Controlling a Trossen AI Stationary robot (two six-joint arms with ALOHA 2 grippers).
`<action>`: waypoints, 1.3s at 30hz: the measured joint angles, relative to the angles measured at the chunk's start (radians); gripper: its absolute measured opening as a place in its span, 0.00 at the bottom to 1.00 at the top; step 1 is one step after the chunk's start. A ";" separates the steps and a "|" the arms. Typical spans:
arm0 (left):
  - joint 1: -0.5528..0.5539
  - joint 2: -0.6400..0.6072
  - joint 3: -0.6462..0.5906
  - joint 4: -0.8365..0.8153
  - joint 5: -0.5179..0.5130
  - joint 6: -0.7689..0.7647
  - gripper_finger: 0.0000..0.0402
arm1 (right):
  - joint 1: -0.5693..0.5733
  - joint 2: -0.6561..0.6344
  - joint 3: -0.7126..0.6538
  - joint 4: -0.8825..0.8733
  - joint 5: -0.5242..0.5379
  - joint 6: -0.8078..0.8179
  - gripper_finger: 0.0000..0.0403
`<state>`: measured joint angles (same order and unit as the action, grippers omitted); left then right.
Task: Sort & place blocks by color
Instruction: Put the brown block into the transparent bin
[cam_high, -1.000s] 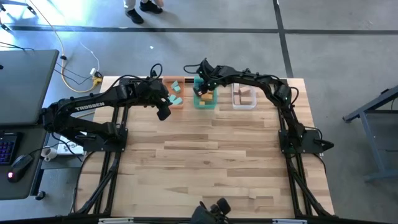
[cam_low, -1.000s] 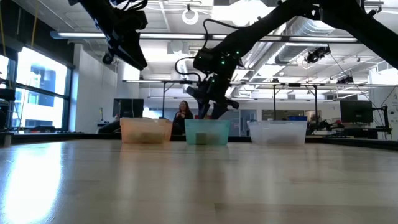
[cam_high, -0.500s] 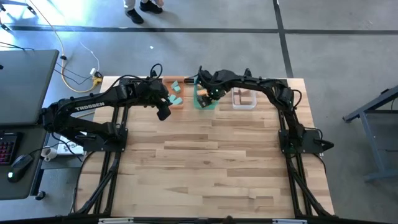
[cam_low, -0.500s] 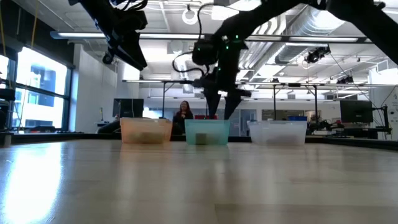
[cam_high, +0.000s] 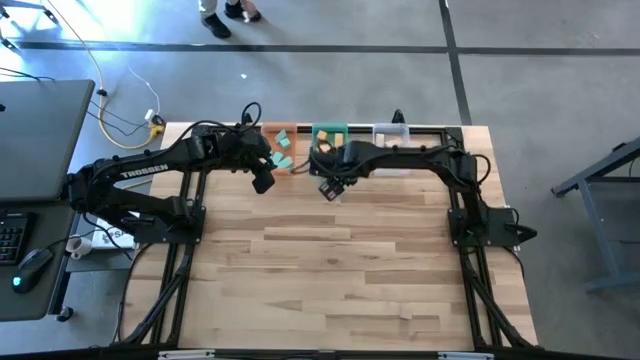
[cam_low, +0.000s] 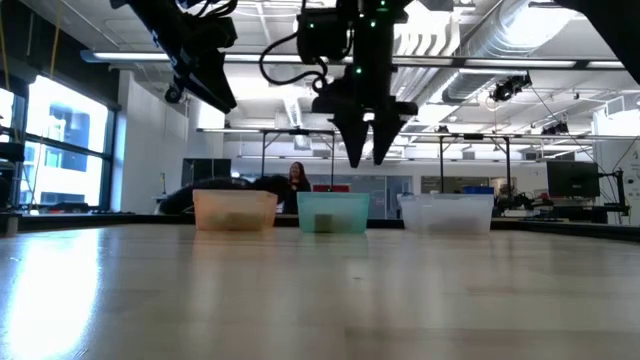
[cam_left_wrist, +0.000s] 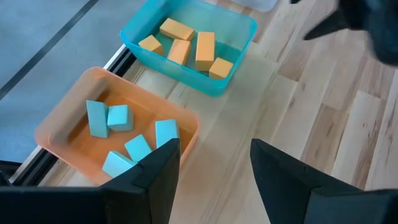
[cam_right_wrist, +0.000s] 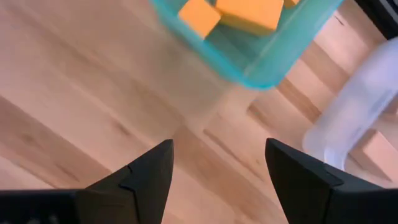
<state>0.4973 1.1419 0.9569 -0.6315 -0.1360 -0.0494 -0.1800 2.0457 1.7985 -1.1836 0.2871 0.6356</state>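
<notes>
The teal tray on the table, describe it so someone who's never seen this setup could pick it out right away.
Look along the far edge of the wooden table, where three small trays sit in a row. The teal tray is the middle one, between the orange tray and the clear tray. It alone holds orange blocks, five of them; the orange tray holds teal blocks.

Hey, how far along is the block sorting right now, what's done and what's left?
Looks nearly done. Five teal blocks sit in the orange tray, five orange blocks in the green tray, and tan blocks in the clear tray. No loose blocks show on the table. Nothing is in hand: the right gripper is open above the table near the green tray, and the left gripper hangs empty by the orange tray.
</notes>
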 joint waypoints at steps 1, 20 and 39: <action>0.000 0.000 0.000 0.000 0.000 0.000 0.46 | 0.018 0.000 0.000 -0.020 0.011 0.011 0.59; 0.000 0.000 0.000 0.001 0.003 0.000 0.46 | 0.331 0.000 0.000 -0.382 0.060 0.033 0.59; 0.000 0.000 0.000 0.001 0.003 0.000 0.46 | 0.557 -0.225 -0.384 -0.366 -0.080 0.267 0.59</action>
<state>0.4969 1.1419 0.9569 -0.6309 -0.1326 -0.0494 0.3767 1.8202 1.4142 -1.5494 0.2067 0.9022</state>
